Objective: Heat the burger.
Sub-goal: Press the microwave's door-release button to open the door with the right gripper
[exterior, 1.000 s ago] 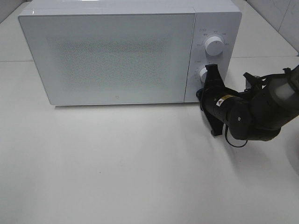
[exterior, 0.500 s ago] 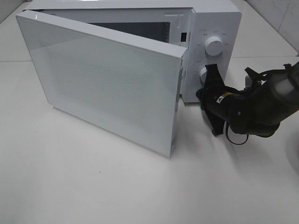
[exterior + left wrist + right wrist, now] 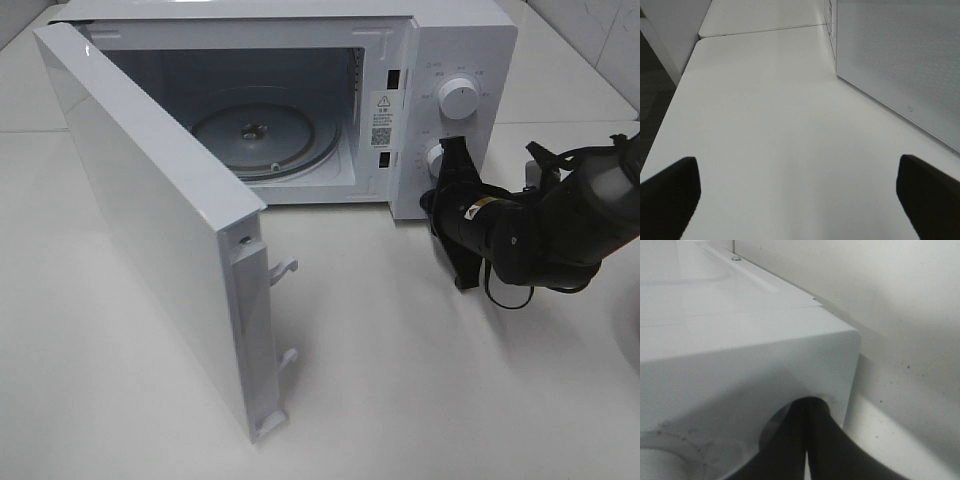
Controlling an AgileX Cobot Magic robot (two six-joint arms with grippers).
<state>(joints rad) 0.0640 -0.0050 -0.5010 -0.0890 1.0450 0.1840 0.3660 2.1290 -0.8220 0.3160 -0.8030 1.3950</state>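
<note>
The burger is out of view in every frame. A white microwave [image 3: 455,40] stands at the back of the table, its door [image 3: 150,220] swung wide to the left, showing the glass turntable [image 3: 265,135] inside. My right gripper [image 3: 448,152] is shut, its fingertips pressed against the panel at the lower knob [image 3: 434,157]. The right wrist view shows the closed black fingers [image 3: 790,440] touching the microwave's corner [image 3: 740,350]. My left gripper [image 3: 799,200] is open over bare table, beside the outer face of the door [image 3: 900,60].
An upper knob [image 3: 458,97] sits above the lower one. The open door reaches far out over the white table [image 3: 420,390], with two latch hooks [image 3: 283,268] on its free edge. The table's left edge [image 3: 670,105] drops to dark floor.
The microwave door, shut a second ago, has swung wide open to the left. My right arm has stayed at the lower knob, its body drawn back slightly.
</note>
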